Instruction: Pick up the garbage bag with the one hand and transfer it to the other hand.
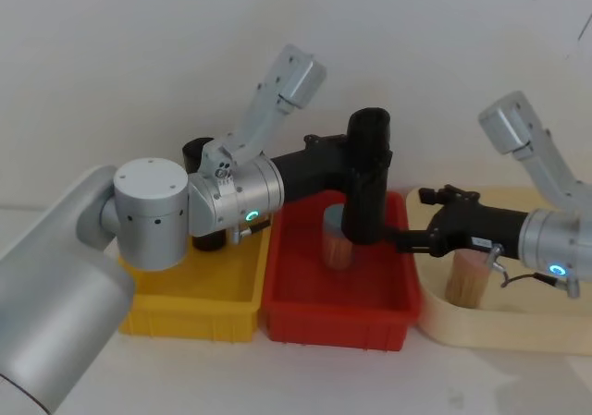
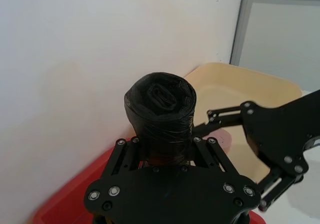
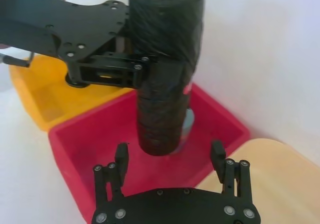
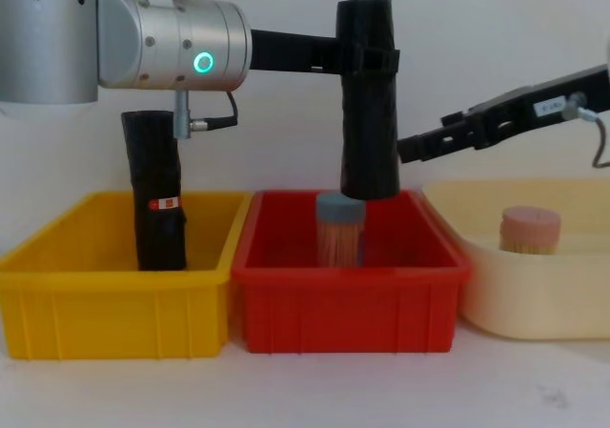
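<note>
Left arm's grey housing fills the near head view; its gripper (image 4: 367, 61) (green ring) is clenched on the garbage bag (image 4: 369, 104) near the top, holding it upright above the red bin (image 4: 353, 295). White tabletop (image 4: 315, 390), plain white wall behind; left wrist view adds a grey-framed panel (image 2: 280, 34) in the corner. Right gripper (image 3: 170, 156) (blue ring) sits released, fingers still short of the bag's lower end, not touching. Chest view shows a grey-capped jar (image 4: 340, 230) under the bag, a stickered black roll (image 4: 156, 192) in the yellow bin (image 4: 114, 304), and a pink-capped jar (image 4: 530, 230) in the cream tray (image 4: 534, 304).
</note>
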